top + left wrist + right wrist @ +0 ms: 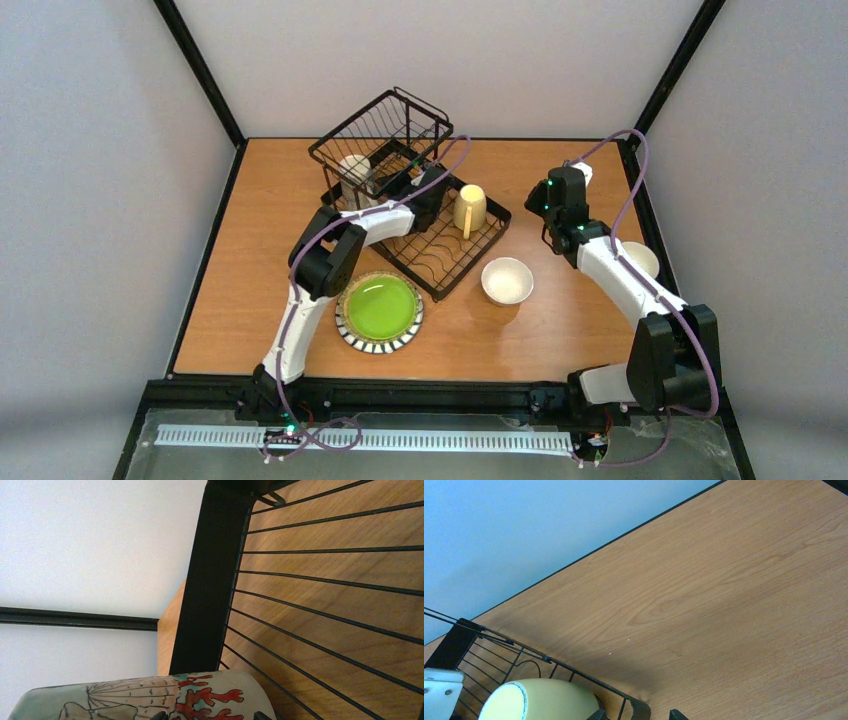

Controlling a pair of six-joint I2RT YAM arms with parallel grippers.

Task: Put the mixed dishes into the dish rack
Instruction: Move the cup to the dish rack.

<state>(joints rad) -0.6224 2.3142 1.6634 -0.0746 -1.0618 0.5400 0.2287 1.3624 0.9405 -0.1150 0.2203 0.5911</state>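
Observation:
The black wire dish rack (452, 258) stands at the back middle, its raised basket tier (385, 125) at the far end. A painted mug (353, 178) with red coral sits under that tier. In the left wrist view this mug (150, 697) lies just past the tips of my left gripper (210, 716), whose jaws stand wide and open (388, 186). A cream mug (470, 208) rests on the flat base. My right gripper (548, 194) hovers to the right of the rack, open and holding nothing (636, 717), next to the rack corner (574, 672) and the cream mug (544, 700).
On the wooden table (250, 240) the lime-green plate (379, 310) with a striped rim lies in front of the rack beside my left arm. A white bowl (507, 280) sits to its right. Another bowl (643, 258) shows partly behind my right arm.

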